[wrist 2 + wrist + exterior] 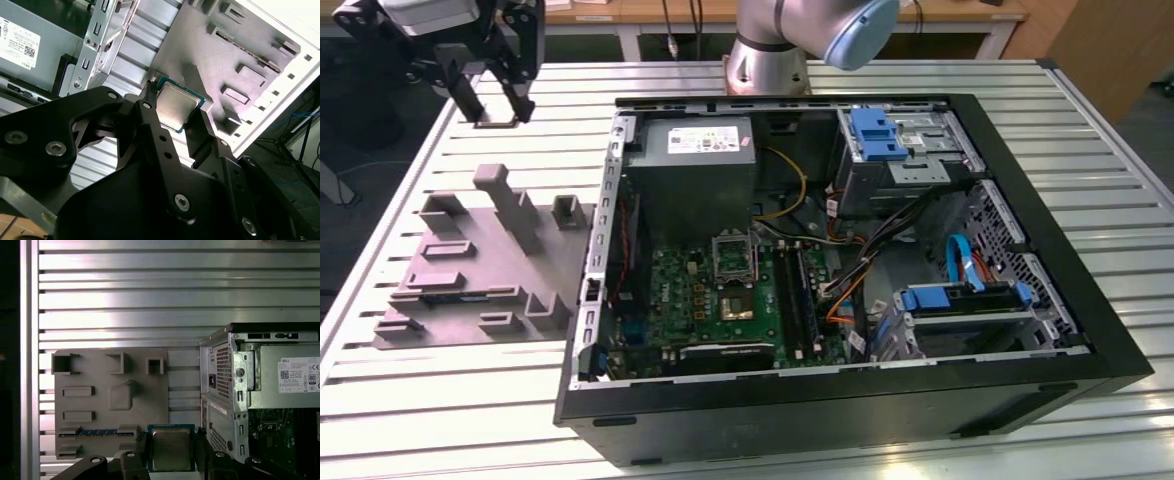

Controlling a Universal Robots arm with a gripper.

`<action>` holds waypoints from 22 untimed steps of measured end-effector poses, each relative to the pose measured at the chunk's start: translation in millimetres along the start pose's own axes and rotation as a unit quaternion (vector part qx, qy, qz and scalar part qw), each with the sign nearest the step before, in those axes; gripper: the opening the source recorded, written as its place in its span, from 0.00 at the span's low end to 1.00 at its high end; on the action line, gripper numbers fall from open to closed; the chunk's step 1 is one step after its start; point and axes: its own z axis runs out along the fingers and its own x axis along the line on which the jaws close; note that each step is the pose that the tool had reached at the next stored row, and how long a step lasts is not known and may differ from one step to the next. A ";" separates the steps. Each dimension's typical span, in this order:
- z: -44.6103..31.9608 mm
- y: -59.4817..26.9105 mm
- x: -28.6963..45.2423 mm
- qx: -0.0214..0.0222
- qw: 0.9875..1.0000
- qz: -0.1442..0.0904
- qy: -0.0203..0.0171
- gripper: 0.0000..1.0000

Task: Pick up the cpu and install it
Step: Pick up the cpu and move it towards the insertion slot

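The pick-up is judged done and the transfer in hand; the cpu (171, 449) is gripped by its edges between the fingers of the gripper (491, 100), held above the slatted table (480, 400) at the far left, just beyond the grey tray (454, 290); the socket (736, 305) lies well apart to the right, inside the open case (854, 410); square alignment over it and a flat, gentle lowering are judged necessary.

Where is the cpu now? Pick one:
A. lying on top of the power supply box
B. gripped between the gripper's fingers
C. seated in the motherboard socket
B: in both wrist views the cpu sits clamped between the fingers of the gripper, with the grey tray beyond it, outside the computer case.
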 end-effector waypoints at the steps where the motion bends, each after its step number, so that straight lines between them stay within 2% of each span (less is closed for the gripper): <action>1: 0.0 0.0 -0.2 0.000 1.000 0.000 0.000 0.47; 16: 0.3 0.2 -5.9 0.000 1.000 0.000 0.000 0.47; 22: 0.4 0.5 -11.6 0.000 1.000 0.000 0.000 0.47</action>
